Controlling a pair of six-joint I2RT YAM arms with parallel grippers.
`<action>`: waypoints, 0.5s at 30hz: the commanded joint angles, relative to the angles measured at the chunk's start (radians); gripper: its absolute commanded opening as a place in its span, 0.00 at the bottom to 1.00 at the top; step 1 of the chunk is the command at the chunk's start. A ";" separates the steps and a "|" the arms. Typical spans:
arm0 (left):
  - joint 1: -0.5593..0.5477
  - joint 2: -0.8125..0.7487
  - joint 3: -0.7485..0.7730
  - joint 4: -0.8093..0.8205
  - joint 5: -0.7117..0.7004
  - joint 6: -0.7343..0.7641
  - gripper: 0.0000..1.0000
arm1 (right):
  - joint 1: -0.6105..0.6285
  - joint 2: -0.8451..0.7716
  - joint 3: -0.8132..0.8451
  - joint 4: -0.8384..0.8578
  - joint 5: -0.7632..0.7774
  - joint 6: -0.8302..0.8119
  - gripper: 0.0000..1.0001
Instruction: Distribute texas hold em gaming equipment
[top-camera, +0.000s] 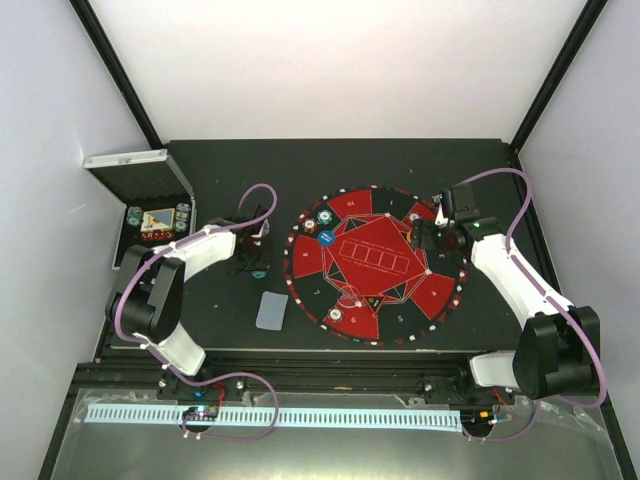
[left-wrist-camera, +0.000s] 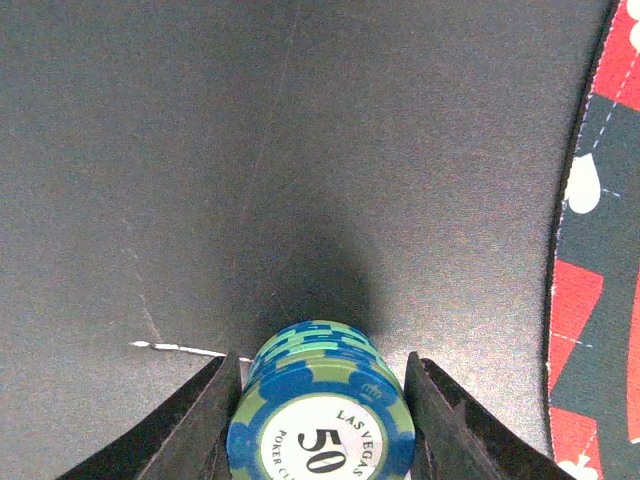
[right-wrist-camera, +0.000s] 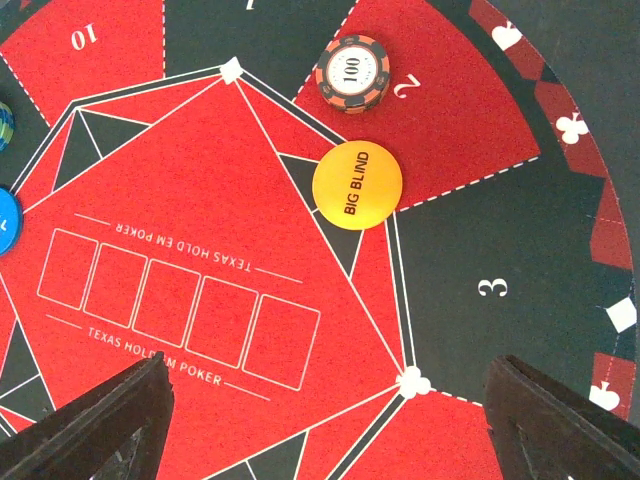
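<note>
My left gripper (top-camera: 257, 262) hangs over the bare black table left of the round mat (top-camera: 380, 262). Its jaws are closed on both sides of a blue-green "50" chip stack (left-wrist-camera: 322, 415). My right gripper (right-wrist-camera: 330, 420) is open and empty, above the mat's right half near the number 3. Ahead of it lie a yellow "BIG BLIND" disc (right-wrist-camera: 357, 186) and a red-grey "100" chip stack (right-wrist-camera: 351, 73). On the mat's left are a teal chip stack (top-camera: 323, 215) and a blue disc (top-camera: 326, 238). A grey-blue card (top-camera: 271, 310) lies on the table beside the mat.
An open silver case (top-camera: 140, 172) stands at the back left with chips and cards in its foam (top-camera: 158, 222). A grey chip stack (top-camera: 337, 318) sits at the mat's near edge. The mat's rim (left-wrist-camera: 600, 260) shows at the right of the left wrist view.
</note>
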 joint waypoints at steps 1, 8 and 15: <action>0.007 -0.021 0.024 0.006 0.011 -0.001 0.35 | -0.005 -0.012 0.009 0.001 0.007 -0.007 0.86; -0.036 -0.121 0.070 -0.053 0.069 0.003 0.31 | -0.005 -0.038 0.015 -0.001 0.039 -0.007 0.86; -0.254 0.006 0.283 -0.072 0.096 -0.031 0.31 | -0.005 -0.092 0.018 0.008 0.070 0.015 0.86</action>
